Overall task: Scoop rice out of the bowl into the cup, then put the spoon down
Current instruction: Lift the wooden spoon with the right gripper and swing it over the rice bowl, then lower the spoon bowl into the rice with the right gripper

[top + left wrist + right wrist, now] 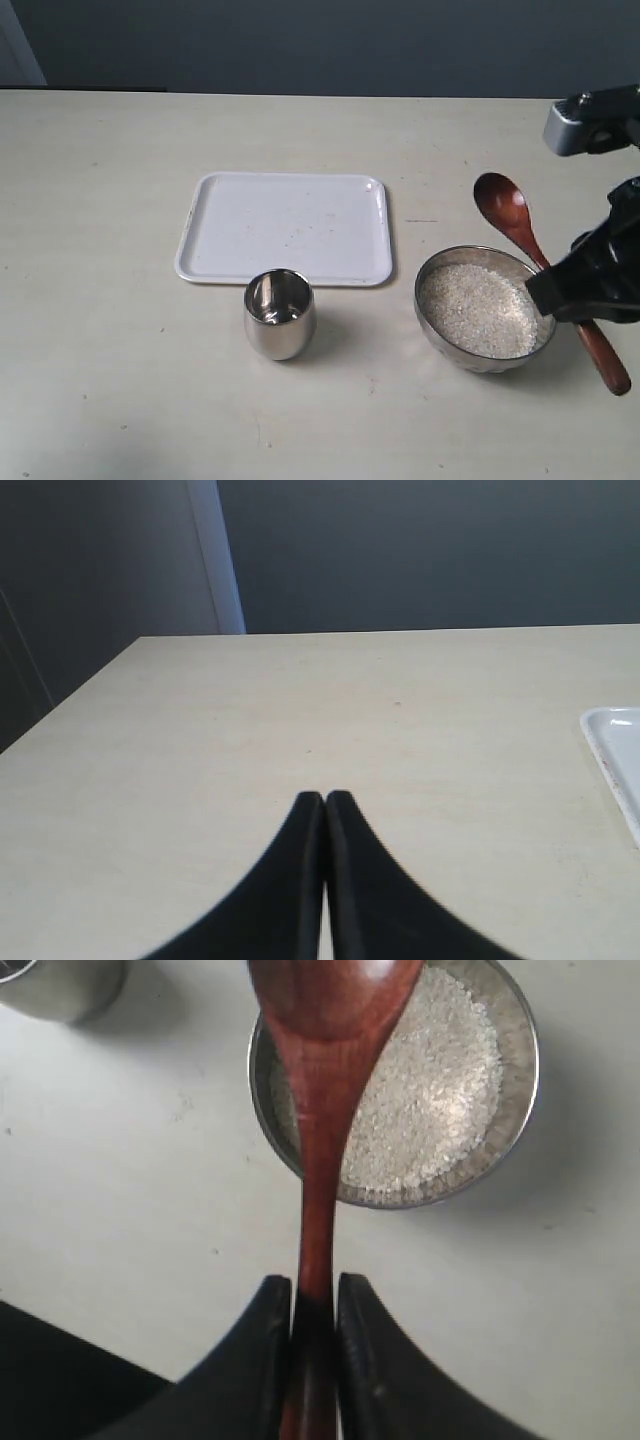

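The steel bowl (483, 308) (512, 1020) sits right of centre, full of white rice (480, 310) (430, 1100). Left of it stands the small steel cup (279, 314) (60, 985), which looks empty. My right gripper (560, 295) (313, 1290) is shut on the handle of the reddish-brown wooden spoon (510, 215) (325, 1080). The spoon is lifted, its empty oval head above the bowl's far rim. Off at the table's left part, my left gripper (325, 800) hangs shut over bare table, holding nothing.
A white tray (285, 228) (615, 740) lies behind the cup with only a few specks on it. The cream table (100, 300) ends at a dark wall at the back. The right arm's body (600, 120) hangs over the right edge.
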